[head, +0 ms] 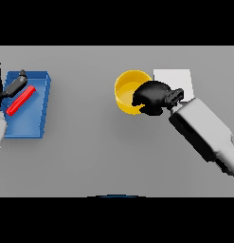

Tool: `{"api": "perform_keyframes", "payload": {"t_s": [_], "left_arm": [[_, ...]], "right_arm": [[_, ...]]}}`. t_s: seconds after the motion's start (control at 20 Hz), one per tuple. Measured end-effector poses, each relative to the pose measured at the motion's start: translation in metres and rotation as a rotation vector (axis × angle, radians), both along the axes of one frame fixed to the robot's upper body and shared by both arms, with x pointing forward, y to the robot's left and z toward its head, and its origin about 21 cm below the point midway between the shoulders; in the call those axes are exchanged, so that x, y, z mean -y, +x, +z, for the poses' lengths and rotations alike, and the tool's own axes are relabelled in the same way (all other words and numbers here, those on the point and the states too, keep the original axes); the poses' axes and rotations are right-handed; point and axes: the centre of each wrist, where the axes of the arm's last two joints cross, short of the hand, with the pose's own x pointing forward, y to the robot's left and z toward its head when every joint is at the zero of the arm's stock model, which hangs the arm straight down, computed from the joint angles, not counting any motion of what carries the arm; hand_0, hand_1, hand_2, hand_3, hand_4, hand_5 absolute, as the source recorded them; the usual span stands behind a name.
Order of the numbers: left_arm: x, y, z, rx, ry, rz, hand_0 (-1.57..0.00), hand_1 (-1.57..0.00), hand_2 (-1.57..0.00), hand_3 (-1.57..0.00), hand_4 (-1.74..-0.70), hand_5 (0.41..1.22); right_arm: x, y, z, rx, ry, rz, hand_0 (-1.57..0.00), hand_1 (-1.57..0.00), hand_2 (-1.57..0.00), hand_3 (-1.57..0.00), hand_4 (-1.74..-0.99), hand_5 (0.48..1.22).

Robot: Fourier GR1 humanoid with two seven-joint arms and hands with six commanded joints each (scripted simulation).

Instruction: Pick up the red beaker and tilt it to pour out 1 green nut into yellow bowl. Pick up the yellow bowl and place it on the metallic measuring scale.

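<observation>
The yellow bowl [127, 90] is at the table's middle back, just left of the pale metallic scale [177, 77]. My right hand [153, 97] covers the bowl's right rim with its fingers curled round it. No green nut shows inside the bowl. The red beaker [21, 100] lies tilted on its side in the blue tray [28, 121] at the far left. My left hand [10, 88] hovers just above and left of the beaker with its fingers spread and straight, not closed on it.
The blue tray takes up the left edge of the grey table [99, 152]. My right forearm [206, 133] slants in from the lower right, passing in front of the scale's near corner.
</observation>
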Motion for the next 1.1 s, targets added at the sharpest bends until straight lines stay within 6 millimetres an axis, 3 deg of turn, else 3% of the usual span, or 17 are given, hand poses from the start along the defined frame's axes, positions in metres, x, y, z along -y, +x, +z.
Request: {"api": "perform_keyframes", "payload": {"t_s": [0.15,0.55,0.8,0.95,1.1], "left_arm": [[0.002,-0.002,0.003,0.006,0.017,-0.002,0.0,0.0,0.0,0.0,-0.74,0.708],[0.001,-0.004,0.008,0.0,0.01,0.007,0.0,0.0,0.0,0.0,-0.73,0.697],[0.003,-0.005,0.007,-0.004,0.011,0.004,0.0,0.0,0.0,0.0,-0.72,0.684],[0.001,-0.004,0.009,-0.007,0.017,0.016,0.0,0.0,0.0,0.0,-0.72,0.682],[0.001,-0.005,0.004,-0.011,0.016,0.014,0.0,0.0,0.0,0.0,-0.72,0.678]], "right_arm": [[0.009,0.005,0.01,0.025,0.006,-0.063,-1.57,-1.57,-1.49,-1.26,-1.741,1.221],[0.072,0.039,0.021,0.129,0.017,-0.246,-1.57,-1.57,-1.5,-1.18,-1.741,1.221],[0.101,0.05,-0.001,0.129,0.017,-0.341,-1.57,-1.57,-1.46,-1.26,-1.741,1.221],[0.11,0.052,-0.015,0.107,0.024,-0.37,-1.57,-1.57,-1.41,-1.35,-1.741,1.221],[0.115,0.056,-0.027,0.091,0.013,-0.41,-1.57,-1.57,-1.4,-1.35,-1.741,1.221]]}}
